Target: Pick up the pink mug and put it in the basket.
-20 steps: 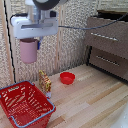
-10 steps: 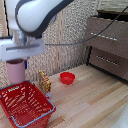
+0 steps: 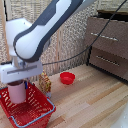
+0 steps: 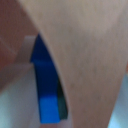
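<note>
Gripper (image 3: 19,84) pinched the pink mug (image 3: 18,92)
Smooth pale cylinder hung inside the red lattice basket (image 3: 36,113).

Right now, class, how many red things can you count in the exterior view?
2: the large red plastic lattice basket at the exterior view's lower left, and the low red bowl on the wooden floor mid-frame. Others may be hidden.

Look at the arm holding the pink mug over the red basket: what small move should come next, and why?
Probably lower a little further. The gripper holds the pink mug upright, its lower part already below the basket rim, but whether it touches the floor cannot be told. Letting go now might drop or tip it.
</note>
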